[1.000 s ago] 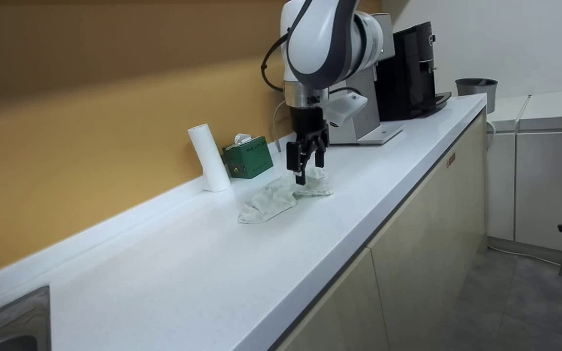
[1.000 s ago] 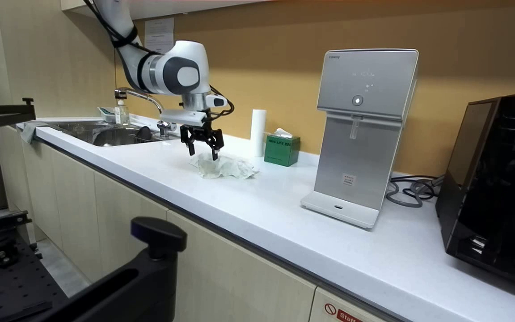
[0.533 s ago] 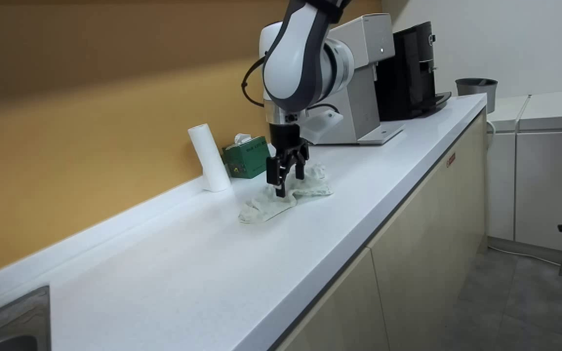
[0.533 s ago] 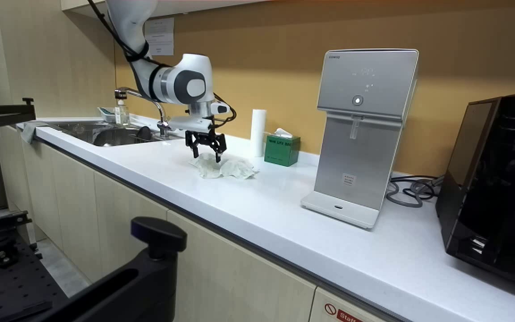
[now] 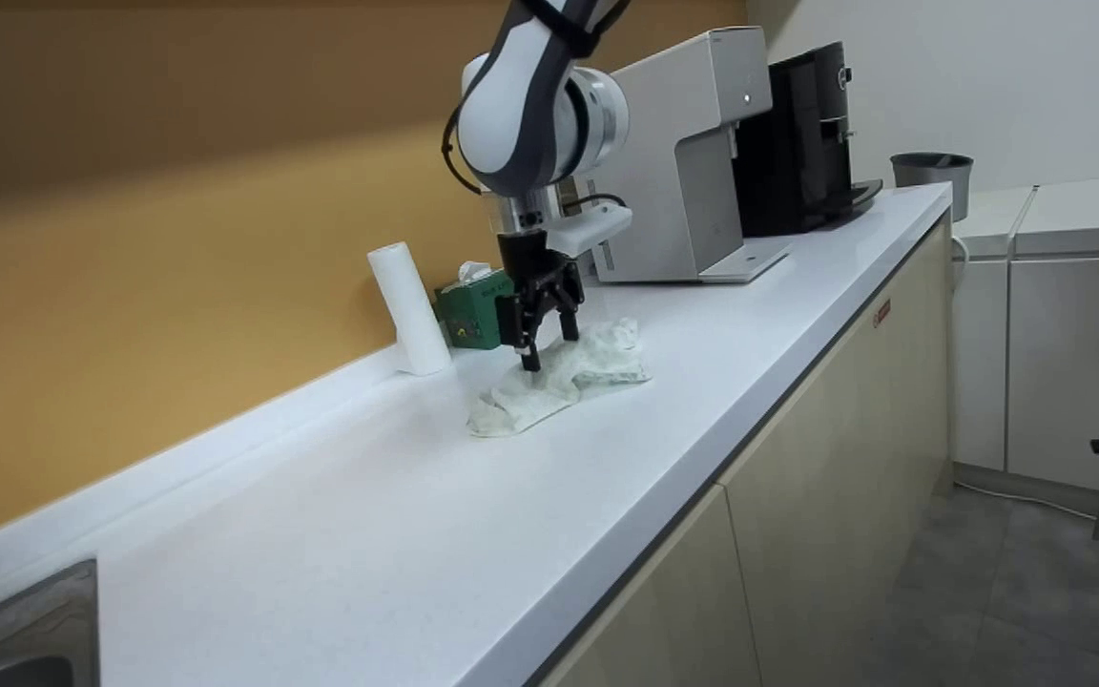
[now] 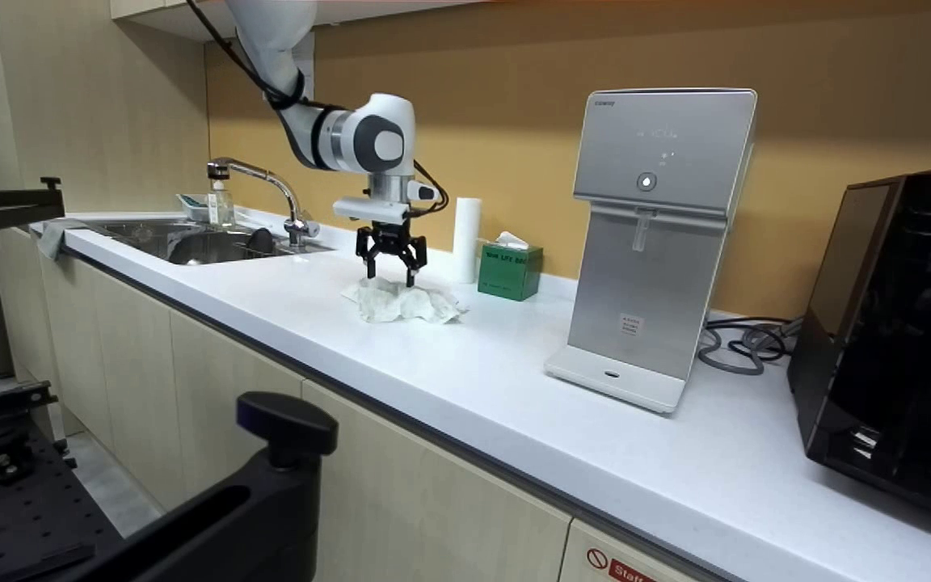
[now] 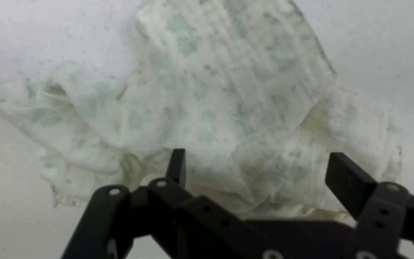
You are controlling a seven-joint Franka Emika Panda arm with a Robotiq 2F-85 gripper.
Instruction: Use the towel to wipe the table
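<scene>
A crumpled whitish towel with pale green marks (image 5: pixel 564 382) lies on the white countertop (image 5: pixel 368 534). It also shows in an exterior view (image 6: pixel 405 305) and fills much of the wrist view (image 7: pixel 207 108). My gripper (image 5: pixel 550 351) is open and points down over the towel. In an exterior view its fingertips (image 6: pixel 390 280) are at the towel's back edge. In the wrist view the fingers (image 7: pixel 257 158) are wide apart, with towel folds below and between them. Nothing is held. I cannot tell whether the fingertips touch the cloth.
A paper roll (image 5: pixel 410 310) and a green tissue box (image 6: pixel 510 271) stand by the wall behind the towel. A silver water dispenser (image 6: pixel 651 242) and a black machine (image 6: pixel 902 347) stand farther along. A sink (image 6: pixel 191 242) is at the opposite end.
My open gripper came down slightly, moving across above the towel towards the wall side: left in an exterior view, right in an exterior view. The towel has barely moved.
</scene>
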